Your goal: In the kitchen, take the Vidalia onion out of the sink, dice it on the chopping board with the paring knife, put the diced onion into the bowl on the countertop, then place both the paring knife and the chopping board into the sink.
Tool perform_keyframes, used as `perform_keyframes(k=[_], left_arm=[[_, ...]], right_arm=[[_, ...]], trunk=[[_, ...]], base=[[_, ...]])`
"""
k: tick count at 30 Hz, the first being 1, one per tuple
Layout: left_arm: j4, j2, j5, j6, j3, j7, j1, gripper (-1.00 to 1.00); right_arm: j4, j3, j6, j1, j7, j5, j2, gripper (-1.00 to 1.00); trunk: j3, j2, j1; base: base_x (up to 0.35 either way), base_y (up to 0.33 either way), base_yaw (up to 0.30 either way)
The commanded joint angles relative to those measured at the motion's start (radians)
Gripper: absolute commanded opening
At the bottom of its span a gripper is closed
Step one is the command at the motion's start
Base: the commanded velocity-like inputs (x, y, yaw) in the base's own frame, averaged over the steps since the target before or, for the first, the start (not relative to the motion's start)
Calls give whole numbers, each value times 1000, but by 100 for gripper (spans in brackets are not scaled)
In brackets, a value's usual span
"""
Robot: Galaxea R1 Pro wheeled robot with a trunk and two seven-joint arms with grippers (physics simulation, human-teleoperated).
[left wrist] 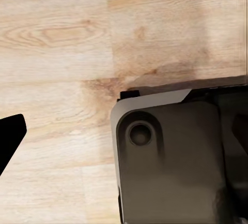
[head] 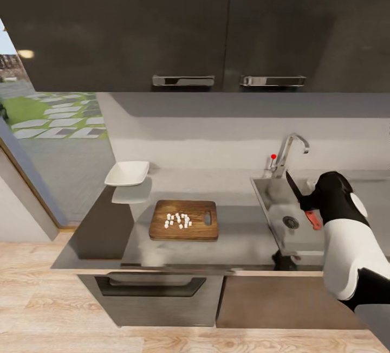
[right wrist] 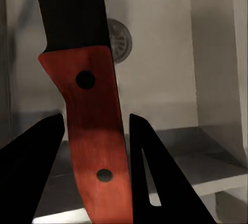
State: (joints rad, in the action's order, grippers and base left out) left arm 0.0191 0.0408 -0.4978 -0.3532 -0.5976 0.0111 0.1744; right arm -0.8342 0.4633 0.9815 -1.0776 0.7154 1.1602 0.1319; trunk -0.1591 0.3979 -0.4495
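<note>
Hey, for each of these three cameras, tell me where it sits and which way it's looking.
Head view: on the head, looking down at the countertop, chopping board, bowl and sink; right arm visible.
Left wrist view: on the left arm, facing the wood floor and a dark part of the robot.
Right wrist view: on the right arm, looking along the right gripper into the sink.
Shared: head and right wrist views both show the paring knife and sink drain.
</note>
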Motion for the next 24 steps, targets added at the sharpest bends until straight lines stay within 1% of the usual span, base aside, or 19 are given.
perform_keyframes(k=[1,3,8,12,14,17,19,21,24], left_arm=[[-2,-3,-7,-2,-8,1,0,100],[-10,-9,-7,-2,-8,1,0,100],[-14,-12,-7,-3,-8,1,0,100],[-14,-13,-7,-3,-8,1,0,100],[-14,-13,-7,-3,-8,1,0,100],[-15,-12,-7,-3,-8,1,0,100],[-15,-12,-7,-3,-8,1,0,100],[-15,-12,-7,-3,-8,1,0,100],[-15,-12,-7,-3,-8,1,0,100]], right_arm=[[12,2,0,-2,10,10,0,-100],[36,2,0,-2,10,9,-1,-100],[80,3,0,-4,9,9,-3,-100],[123,3,-2,-4,-11,5,-4,-100],[135,4,-9,-4,-25,-22,-5,-100],[139,3,-11,-4,-32,-86,-6,-100],[140,1,-13,-4,-35,-115,-8,-100],[141,-1,-13,-4,-36,-127,-13,-100],[141,-1,-15,-3,-37,-133,-21,-100]], trunk=[[-2,2,-1],[-2,2,-1],[-2,2,-1],[-2,2,-1],[-2,2,-1],[-2,2,-1],[-2,2,-1],[-2,2,-1],[-2,2,-1]], base=[[0,-131,0],[0,-239,0],[0,-297,0],[0,-316,0],[0,-319,0],[0,-288,0],[0,-124,0],[0,-51,0],[0,-17,0]])
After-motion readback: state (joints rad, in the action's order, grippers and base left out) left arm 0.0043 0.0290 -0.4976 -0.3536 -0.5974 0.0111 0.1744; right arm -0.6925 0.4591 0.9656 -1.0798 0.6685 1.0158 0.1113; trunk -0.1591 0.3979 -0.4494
